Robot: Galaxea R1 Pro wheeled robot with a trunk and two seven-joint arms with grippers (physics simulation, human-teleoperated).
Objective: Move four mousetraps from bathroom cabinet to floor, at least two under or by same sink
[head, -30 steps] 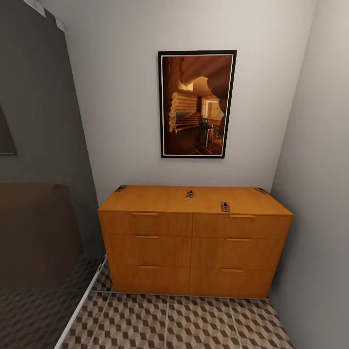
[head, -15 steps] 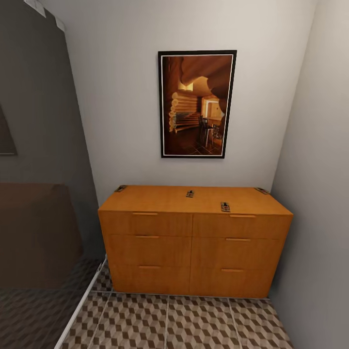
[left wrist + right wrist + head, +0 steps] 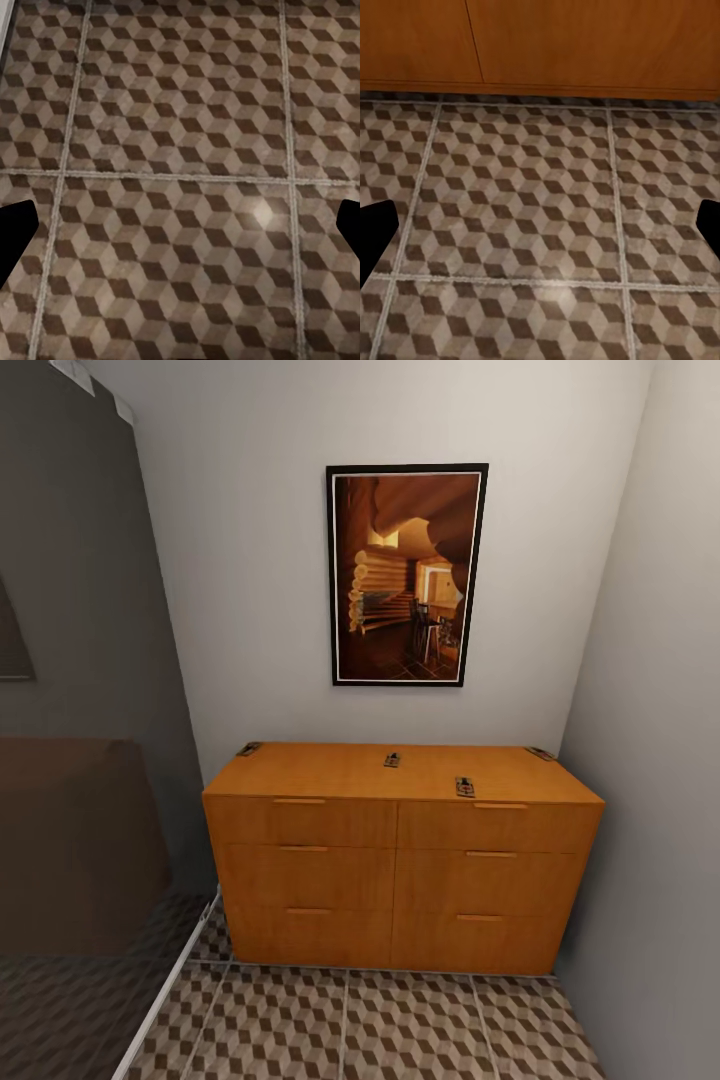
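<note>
Approach step, I judge: four mousetraps [image 3: 465, 787] lie spread on top of the cabinet [image 3: 400, 860]. Left tool [image 3: 180, 225] and right tool [image 3: 540, 225] hang spread, empty, over the bathroom floor [image 3: 400, 1030]. Next: raise one arm to a trap.

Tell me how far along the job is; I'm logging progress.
Nothing is placed yet. All four mousetraps lie on the cabinet top: one at the back left corner, one mid-top, one near the front edge, one at the back right corner. Nothing in hand: left gripper and right gripper are open over bare floor. All four remain to be picked up and set down.
</note>
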